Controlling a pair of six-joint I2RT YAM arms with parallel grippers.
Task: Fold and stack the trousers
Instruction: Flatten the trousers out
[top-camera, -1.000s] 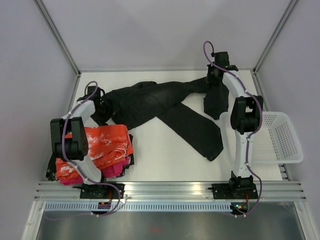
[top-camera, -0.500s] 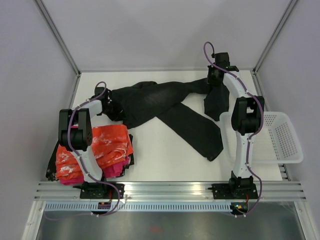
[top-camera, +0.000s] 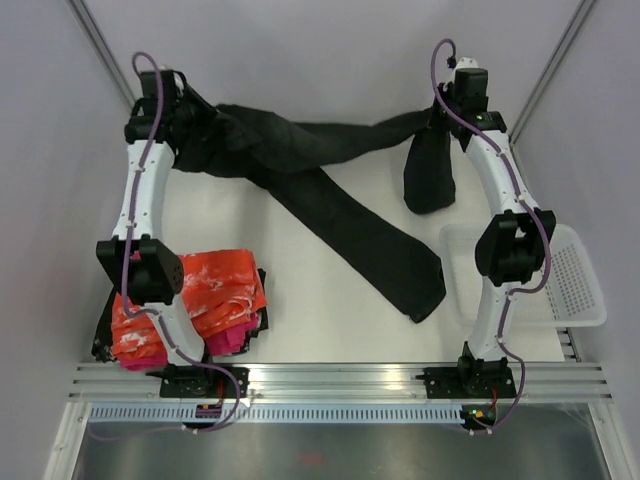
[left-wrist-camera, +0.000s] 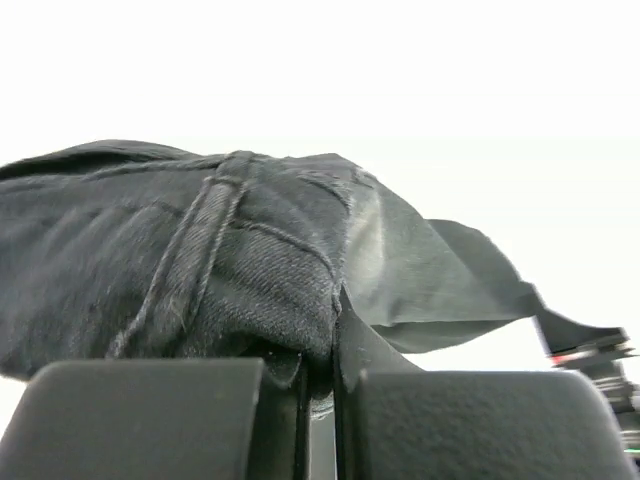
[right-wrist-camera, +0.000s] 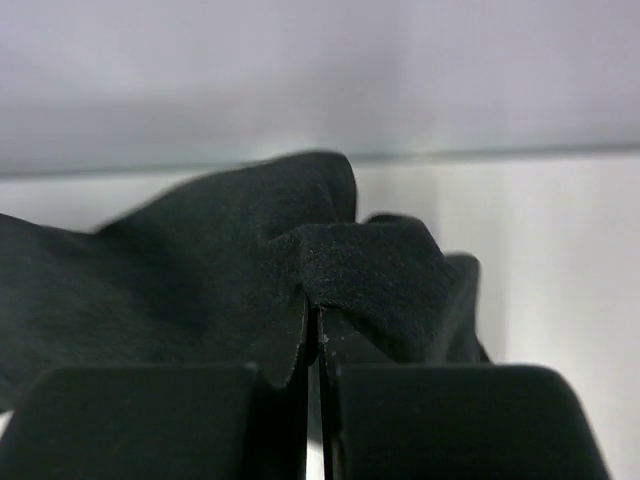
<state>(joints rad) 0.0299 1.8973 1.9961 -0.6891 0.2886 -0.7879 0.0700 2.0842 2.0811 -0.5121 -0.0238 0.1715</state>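
The black trousers (top-camera: 300, 150) hang lifted between both arms near the back of the table. My left gripper (top-camera: 185, 112) is shut on the waist end (left-wrist-camera: 250, 270), which shows seams in the left wrist view. Over on the right, my right gripper (top-camera: 447, 112) is shut on one leg (right-wrist-camera: 330, 250), and that leg's end droops below it (top-camera: 430, 180). The other leg (top-camera: 370, 240) trails diagonally across the white table to front right.
A folded stack of orange-and-white and magenta garments (top-camera: 200, 300) lies at front left by the left arm's base. A white mesh basket (top-camera: 570, 275) stands at the right edge. Grey walls close in the back and sides.
My left gripper shut on the waist end, then rose and moved toward the back. The right gripper rose too. The trousers lifted and stretched out between the two.
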